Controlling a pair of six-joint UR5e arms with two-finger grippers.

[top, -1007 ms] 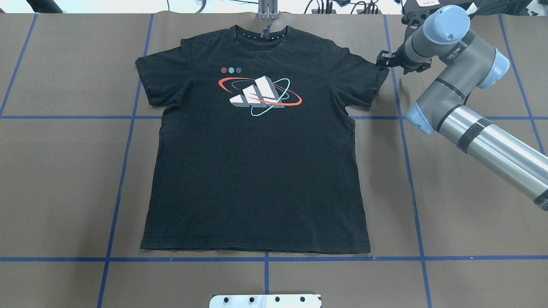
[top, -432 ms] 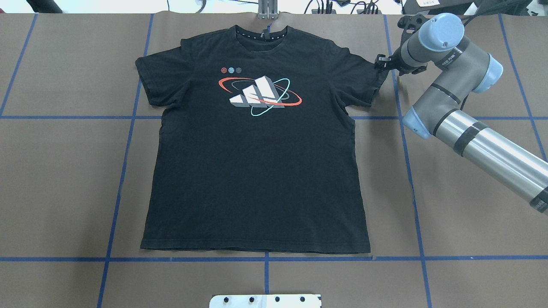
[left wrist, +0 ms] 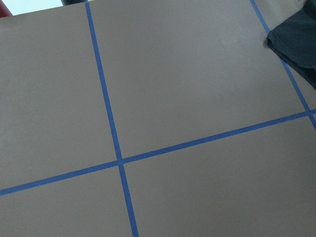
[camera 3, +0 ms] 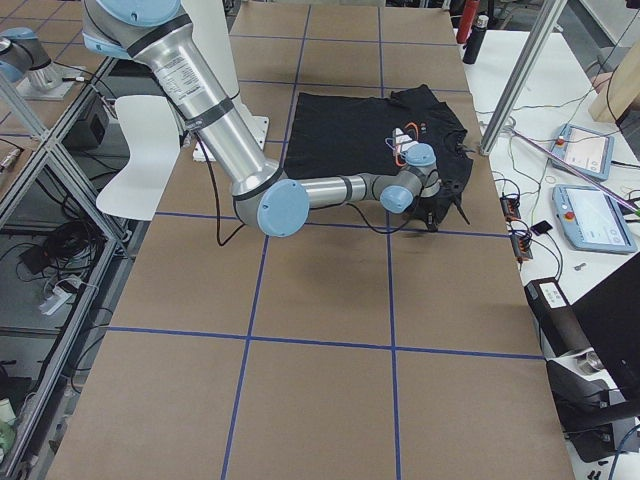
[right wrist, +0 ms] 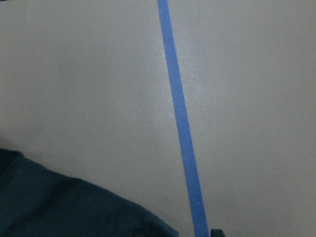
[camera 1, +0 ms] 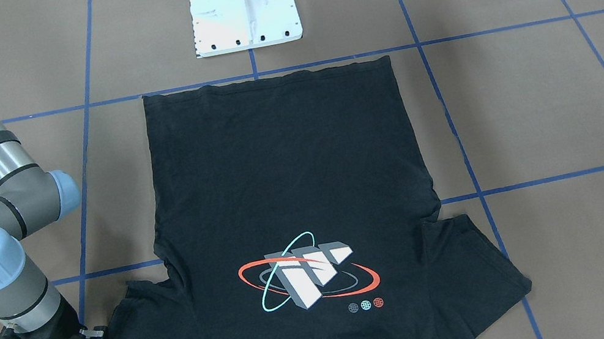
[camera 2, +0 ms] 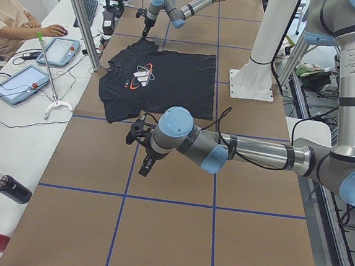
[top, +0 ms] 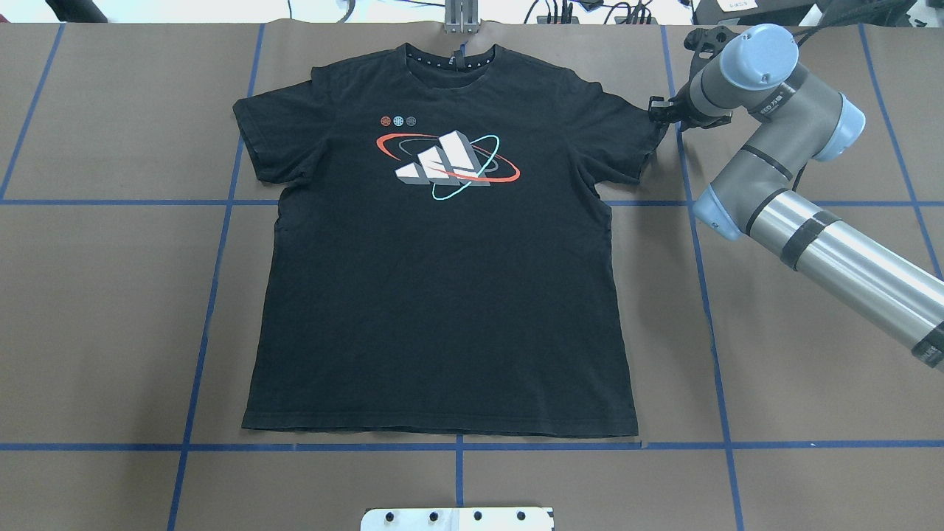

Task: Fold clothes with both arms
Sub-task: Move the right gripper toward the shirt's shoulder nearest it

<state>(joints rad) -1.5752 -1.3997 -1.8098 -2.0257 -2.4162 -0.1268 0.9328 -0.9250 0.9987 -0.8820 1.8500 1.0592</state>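
A: While the T-shirt [top: 442, 295] lies flat on the table [top: 110, 295], print up, the right gripper [top: 658, 110] sits at 1 sleeve tip.
B: Grip state? Can't tell, either side. Left gripper [camera 2: 143, 166] hangs apart from it.

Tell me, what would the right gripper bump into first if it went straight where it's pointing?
Probably the black T-shirt's sleeve: the right gripper points at its edge, right beside the tips. How high the gripper sits is unclear, so it might touch the table first.

T-shirt [camera 1: 283, 166] collar: cropped, front-facing view | left hand [camera 2: 141, 153]: grip unclear
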